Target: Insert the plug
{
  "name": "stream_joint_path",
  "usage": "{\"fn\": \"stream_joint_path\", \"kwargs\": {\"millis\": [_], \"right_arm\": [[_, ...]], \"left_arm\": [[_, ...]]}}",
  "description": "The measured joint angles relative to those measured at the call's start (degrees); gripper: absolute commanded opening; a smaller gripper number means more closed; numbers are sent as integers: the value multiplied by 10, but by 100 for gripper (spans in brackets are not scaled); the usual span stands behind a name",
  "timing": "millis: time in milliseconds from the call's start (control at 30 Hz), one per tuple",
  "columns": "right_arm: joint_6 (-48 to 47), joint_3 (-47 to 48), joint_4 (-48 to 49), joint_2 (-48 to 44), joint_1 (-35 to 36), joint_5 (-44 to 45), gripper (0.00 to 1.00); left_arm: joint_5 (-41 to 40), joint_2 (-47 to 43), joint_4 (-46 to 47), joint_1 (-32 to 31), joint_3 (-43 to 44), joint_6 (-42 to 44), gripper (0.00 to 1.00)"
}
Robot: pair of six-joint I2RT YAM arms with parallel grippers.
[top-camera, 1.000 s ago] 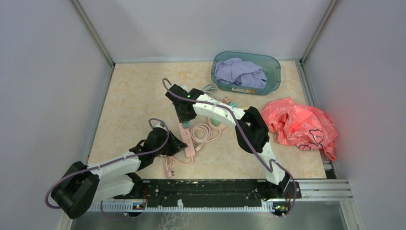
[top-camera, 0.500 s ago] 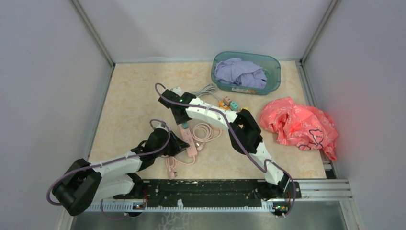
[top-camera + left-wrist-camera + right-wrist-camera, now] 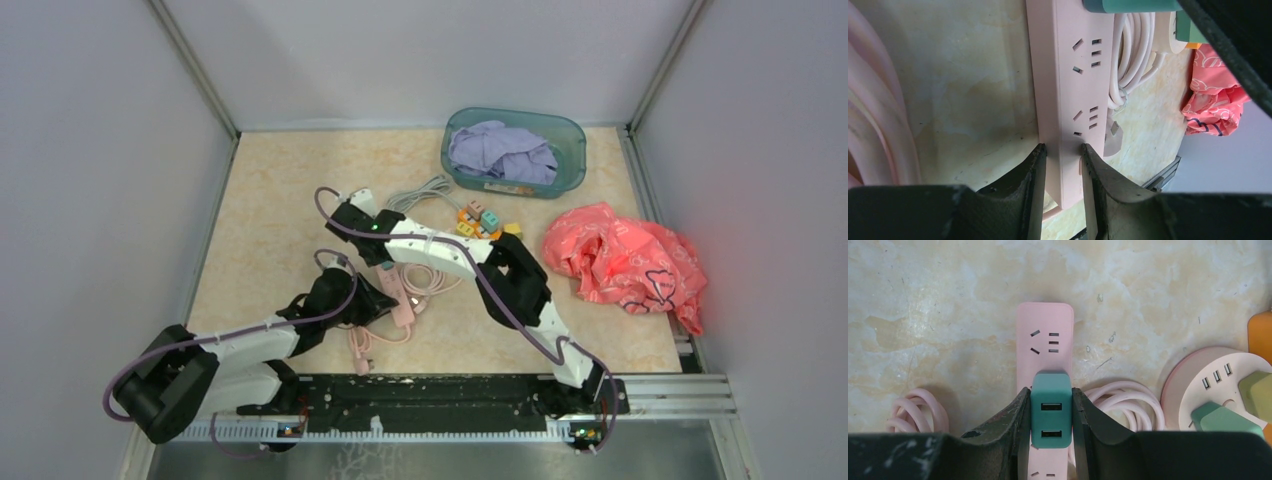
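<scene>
Right gripper (image 3: 1050, 396) is closed on the teal plug (image 3: 1050, 416), which is held against the pink power strip (image 3: 1044, 347) mid-scene; the strip's near end is clamped by the left gripper (image 3: 1062, 150).

A lab test cell: plain grey walls (image 3: 90, 180) box in a rail-edged tabletop (image 3: 280, 190).

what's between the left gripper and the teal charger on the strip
Only pink power strip: two empty socket groups sit between the left gripper and the teal charger, seen in the left wrist view.
</scene>
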Motion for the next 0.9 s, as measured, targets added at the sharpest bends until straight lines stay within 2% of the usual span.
{"fn": "stream_joint_path", "kwargs": {"millis": [500, 700, 833, 900], "right_arm": [[-18, -44, 49, -21, 10, 26, 0], [-27, -34, 45, -24, 6, 12, 12], [-30, -19, 29, -21, 2, -2, 23], [-31, -10, 21, -18, -1, -8, 32]], "left_arm": [[-5, -10, -4, -2, -3, 0, 39], [-10, -31, -26, -4, -5, 4, 42], [-10, -37, -34, -5, -5, 7, 43], [-11, -40, -37, -5, -6, 7, 45]]}}
